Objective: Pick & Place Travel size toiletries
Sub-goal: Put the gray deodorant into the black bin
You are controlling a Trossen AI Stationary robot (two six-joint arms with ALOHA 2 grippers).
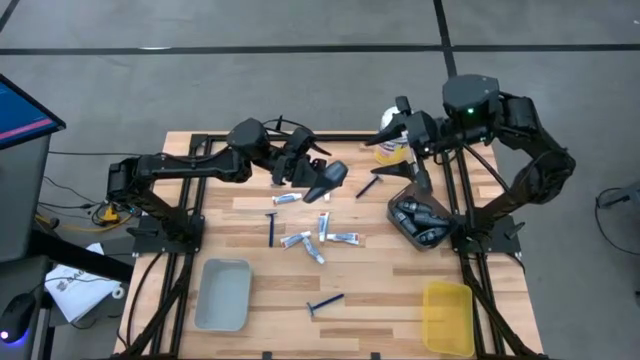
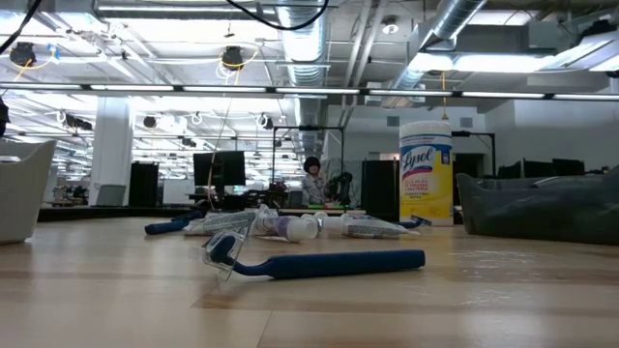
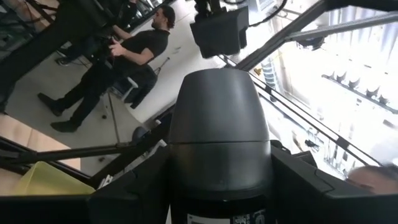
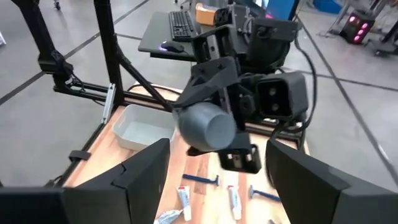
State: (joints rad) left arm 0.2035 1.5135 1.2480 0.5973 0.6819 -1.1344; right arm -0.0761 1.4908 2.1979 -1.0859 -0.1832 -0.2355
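Left hand (image 1: 322,180), raised and tilted, grips a dark oval container (image 3: 219,134).

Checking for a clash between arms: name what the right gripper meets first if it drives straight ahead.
Most likely the dark grey oval plastic container held in the left gripper, which sits dead ahead of the open right gripper. How far off it is cannot be judged.
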